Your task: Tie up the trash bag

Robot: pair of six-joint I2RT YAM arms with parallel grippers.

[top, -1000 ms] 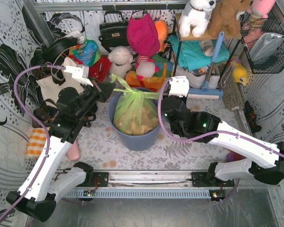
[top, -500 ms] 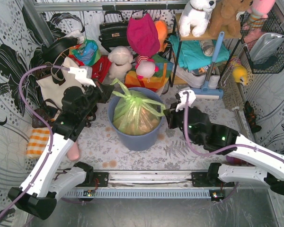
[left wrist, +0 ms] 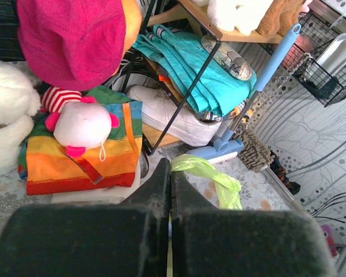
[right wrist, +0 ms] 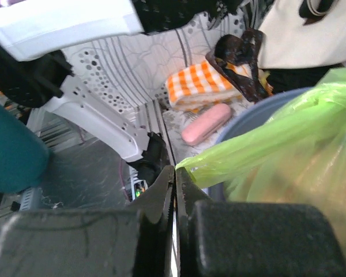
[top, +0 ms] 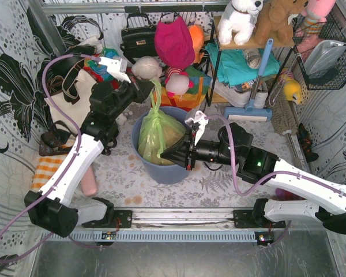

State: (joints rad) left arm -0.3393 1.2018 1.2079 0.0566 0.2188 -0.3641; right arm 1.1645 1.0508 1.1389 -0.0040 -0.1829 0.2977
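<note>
The lime-green trash bag [top: 157, 131] sits in the blue-grey round bin [top: 172, 171], with tan paper showing through it. My left gripper [top: 151, 88] is above the bin's far rim, shut on one loop handle and holding it stretched upward. In the left wrist view the handle [left wrist: 214, 175] comes out from the closed gripper tips [left wrist: 170, 168]. My right gripper [top: 164, 156] is over the bin's near side, shut on the other handle. In the right wrist view the green plastic [right wrist: 259, 151] runs taut from the closed gripper tips [right wrist: 176, 168].
A cream tote bag [top: 66, 104], a black handbag [top: 137, 37] and plush toys stand behind the bin. A metal shelf rack [top: 248, 55] and a blue brush [top: 251, 109] are at the back right. An orange-checked cloth [top: 45, 173] and a pink object [top: 89, 183] lie to the left.
My left gripper has risen and moved back with its handle. My right arm has swung from the bin's right side to its near side, pulling the other handle over the bag.
</note>
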